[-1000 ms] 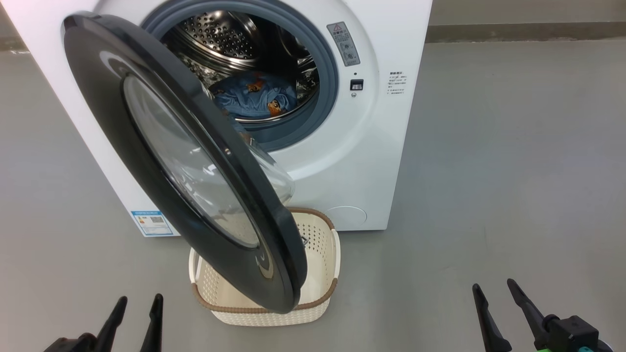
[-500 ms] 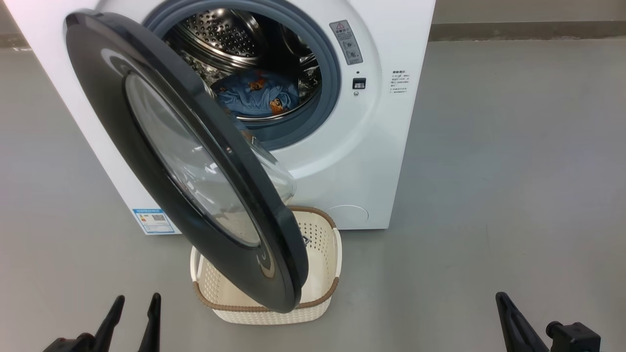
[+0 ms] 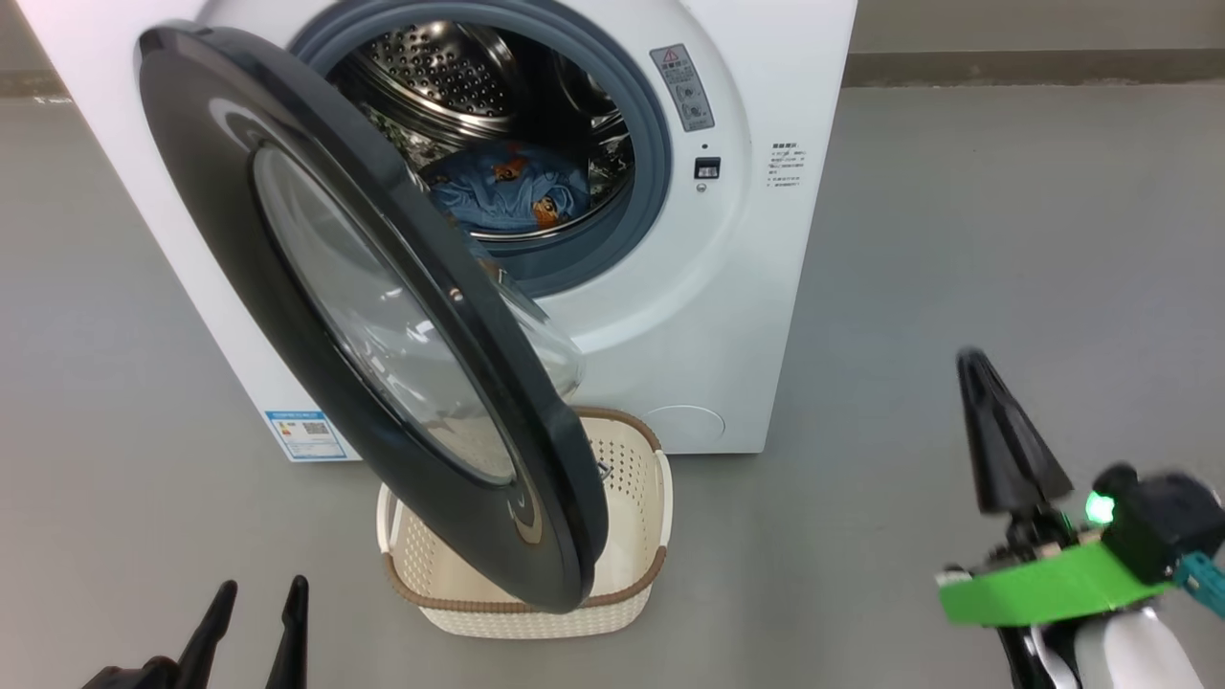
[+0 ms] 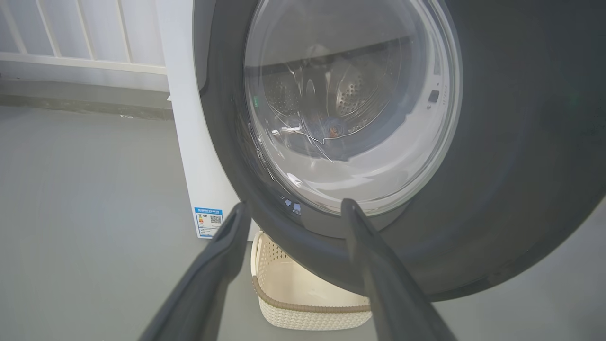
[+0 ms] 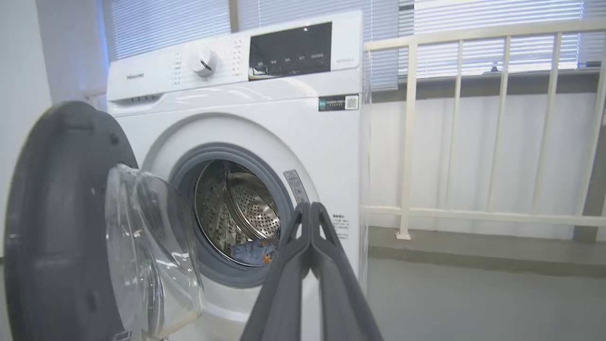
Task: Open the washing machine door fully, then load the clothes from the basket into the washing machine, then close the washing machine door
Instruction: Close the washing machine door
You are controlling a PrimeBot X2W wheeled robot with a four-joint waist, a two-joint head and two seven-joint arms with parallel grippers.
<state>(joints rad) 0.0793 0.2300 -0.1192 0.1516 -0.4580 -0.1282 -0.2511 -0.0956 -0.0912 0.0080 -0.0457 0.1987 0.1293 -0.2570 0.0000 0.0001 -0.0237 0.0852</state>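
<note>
Light blue printed clothes (image 3: 502, 191) lie in the big white washing machine (image 3: 756, 249) at twelve o'clock. The cream perforated basket (image 3: 643, 584) at six looks empty. The round black-framed glass door (image 3: 230, 230) is not yet closed. Left gripper (image 3: 263, 586) spread; right gripper (image 5: 310, 207) pinched, empty.

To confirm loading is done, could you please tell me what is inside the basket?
The basket looks empty where visible; the washing machine door covers much of it.
</note>
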